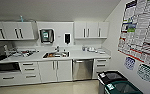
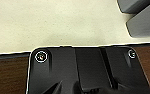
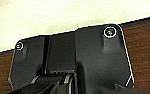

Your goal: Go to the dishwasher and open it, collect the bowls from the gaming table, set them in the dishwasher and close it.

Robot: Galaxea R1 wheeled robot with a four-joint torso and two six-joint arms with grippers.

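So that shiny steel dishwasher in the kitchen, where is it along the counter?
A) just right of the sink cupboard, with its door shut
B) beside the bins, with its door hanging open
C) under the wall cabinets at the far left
A: the dishwasher sits under the counter just right of the white doors below the sink, its steel front flush and closed.

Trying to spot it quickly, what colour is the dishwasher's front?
Stainless-steel silver, dishwasher closed, clearest in the head view.
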